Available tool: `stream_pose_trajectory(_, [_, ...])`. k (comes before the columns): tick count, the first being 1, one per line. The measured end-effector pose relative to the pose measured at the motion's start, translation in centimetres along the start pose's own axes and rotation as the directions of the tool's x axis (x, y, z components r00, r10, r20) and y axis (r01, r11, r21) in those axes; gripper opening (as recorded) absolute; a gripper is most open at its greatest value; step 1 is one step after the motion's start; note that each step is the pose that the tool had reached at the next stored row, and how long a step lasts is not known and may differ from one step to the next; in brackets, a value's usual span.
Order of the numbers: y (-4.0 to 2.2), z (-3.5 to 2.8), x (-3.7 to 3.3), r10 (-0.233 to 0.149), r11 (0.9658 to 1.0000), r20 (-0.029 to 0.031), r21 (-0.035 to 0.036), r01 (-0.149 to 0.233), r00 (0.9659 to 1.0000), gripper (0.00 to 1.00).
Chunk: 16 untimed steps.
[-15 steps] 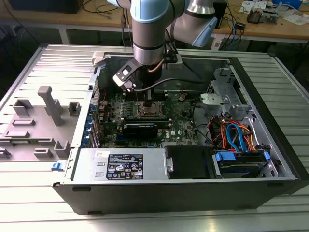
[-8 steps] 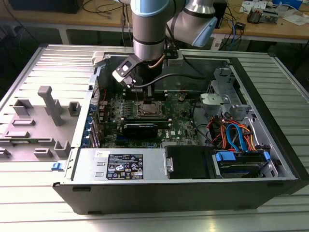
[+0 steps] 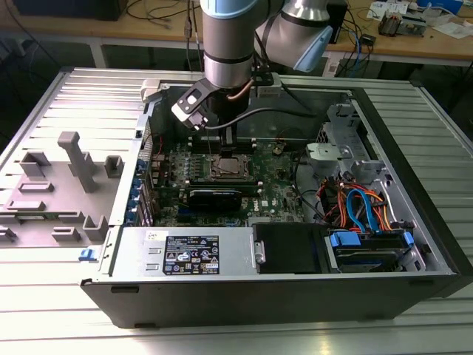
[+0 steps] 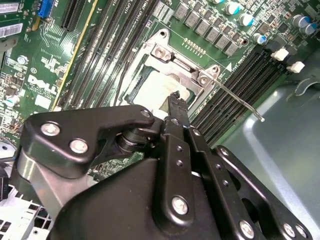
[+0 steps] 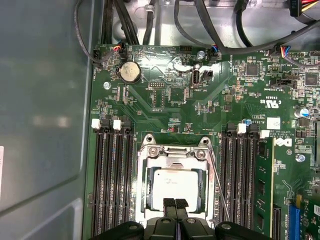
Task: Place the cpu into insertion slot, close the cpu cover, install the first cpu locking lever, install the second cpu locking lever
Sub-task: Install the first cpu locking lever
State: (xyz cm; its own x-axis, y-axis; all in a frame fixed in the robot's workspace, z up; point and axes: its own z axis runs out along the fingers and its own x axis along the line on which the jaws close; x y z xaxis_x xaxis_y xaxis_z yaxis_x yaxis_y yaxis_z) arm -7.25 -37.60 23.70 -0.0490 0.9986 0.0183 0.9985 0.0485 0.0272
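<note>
One hand (image 5: 175, 205), drawn narrow, above the cpu (image 5: 174, 182); computer case (image 3: 295, 296) on ribbed metal table (image 3: 222, 342).

The arm (image 3: 229, 44) hangs vertically; its gripper (image 5: 175, 204) points downward (fingertips (image 5: 169, 205) pressed together).

cpu (image 5: 172, 182) — dull matt metal | cpu cover (image 5: 175, 160) — bare metal, slight sheen | motherboard (image 5: 165, 107): glossy green lacquer
</note>
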Motion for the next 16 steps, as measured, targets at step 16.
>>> stream_pose_trajectory(16, [-0.04, -0.35, 0.01, -0.139, 0.9903, -0.0036, 0.0025, 0.139, 0.9903, 0.11])
